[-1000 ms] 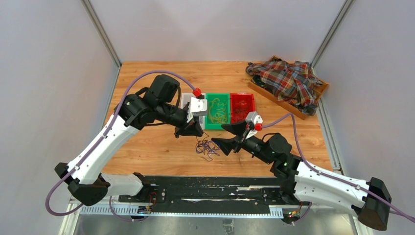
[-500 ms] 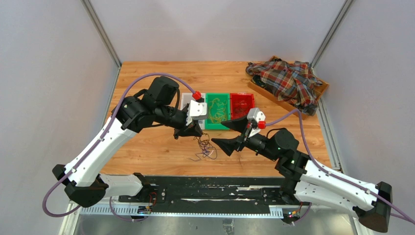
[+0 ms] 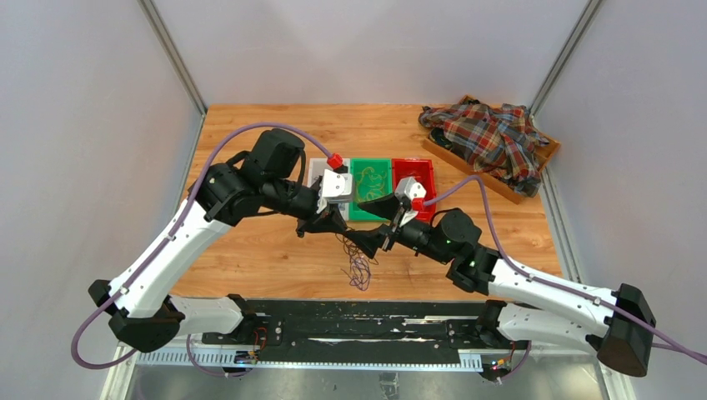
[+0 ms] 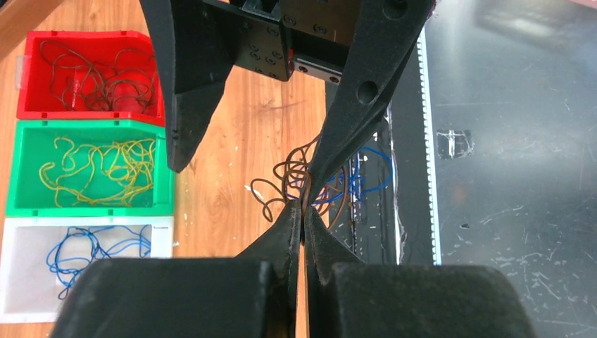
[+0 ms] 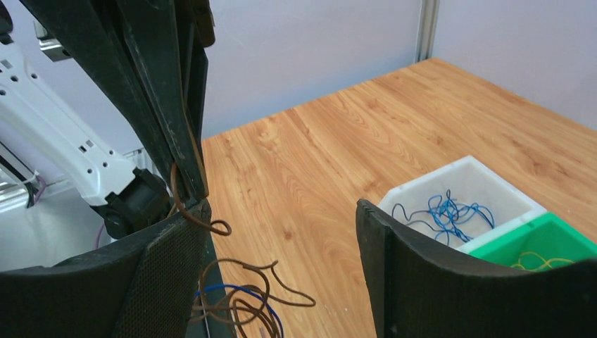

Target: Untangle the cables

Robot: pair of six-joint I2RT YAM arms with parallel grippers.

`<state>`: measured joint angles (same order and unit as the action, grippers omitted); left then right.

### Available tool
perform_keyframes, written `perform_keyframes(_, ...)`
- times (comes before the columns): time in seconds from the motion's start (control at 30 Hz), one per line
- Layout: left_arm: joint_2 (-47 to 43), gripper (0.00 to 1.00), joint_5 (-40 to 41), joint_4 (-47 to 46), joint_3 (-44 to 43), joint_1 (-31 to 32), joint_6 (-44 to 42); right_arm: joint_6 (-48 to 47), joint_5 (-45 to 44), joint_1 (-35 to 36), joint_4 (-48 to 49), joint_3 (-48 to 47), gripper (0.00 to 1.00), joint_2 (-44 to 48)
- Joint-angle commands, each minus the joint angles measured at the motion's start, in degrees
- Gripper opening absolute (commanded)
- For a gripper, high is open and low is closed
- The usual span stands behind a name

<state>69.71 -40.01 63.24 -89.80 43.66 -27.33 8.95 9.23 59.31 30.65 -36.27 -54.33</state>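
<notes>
- A black base plate (image 3: 358, 321) runs along the near edge of the wooden table (image 3: 267, 258), with both arm bases bolted to it.
- The right arm stretches low from the right corner toward the middle. Its end effector (image 3: 368, 223) points left with the jaws spread wide and nothing between them.
- The left arm rises from the left corner to a high elbow, then angles down and to the right. Its end effector (image 4: 304, 211) is pinched fully closed on a brown strand of the cables (image 3: 358, 267).
- The lower right finger sits just beside the left fingertips, and the held brown strand curls against it.
- The rest of the cables hang from that pinch as a loose clump of brown and blue loops. The lowest loops hang in the air above the table.
- Beyond the arms stand three bins in a row: a white bin (image 4: 21, 296) with blue wires, a green bin (image 4: 84, 209) with yellow wires and a red bin (image 4: 91, 120) with dark wires.
- At the far right corner a plaid shirt (image 3: 492, 137) is heaped in a wooden tray (image 3: 454, 162).
- Plain grey walls (image 3: 83, 125) enclose the table on three sides.
</notes>
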Motion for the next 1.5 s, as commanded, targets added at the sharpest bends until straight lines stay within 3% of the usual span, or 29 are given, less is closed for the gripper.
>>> perform_keyframes(0.0, -0.16, 0.01, -1.98, -0.15, -2.28, 0.55, 0.49, 1.32, 0.94, 1.45, 7.51, -1.5, 0.75, -1.75)
perform_keyframes(0.3, 1.54, 0.01, -2.08, -0.14, -5.31, 0.8, 0.39, 7.0, 1.13, 2.65, 18.23, 1.27, 0.74, -9.66)
perform_keyframes(0.6, 1.72, 0.01, -3.25, -0.23, -9.63, 0.9, 2.32, 5.54, -2.58, 2.65, 19.26, 3.03, 0.65, -14.98)
perform_keyframes(1.0, 6.66, 0.0, 1.34, -0.23, -26.47, 0.9, 2.41, 2.96, -11.15, 2.65, 21.35, 16.04, 0.62, -17.03)
perform_keyframes(1.2, 7.62, 0.0, 4.08, -0.23, -29.29, 0.9, 0.66, 2.43, -14.25, 2.65, 21.42, 19.22, 0.6, -16.51)
perform_keyframes(1.37, 8.24, 0.0, 4.86, -0.16, -27.55, 0.9, 0.39, 2.52, -16.34, 2.57, 19.83, 20.22, 0.61, -10.6)
perform_keyframes(1.47, 8.16, 0.0, 4.66, -0.18, -25.29, 0.9, 0.14, 1.65, -15.82, 2.57, 15.95, 18.47, 0.69, -4.18)
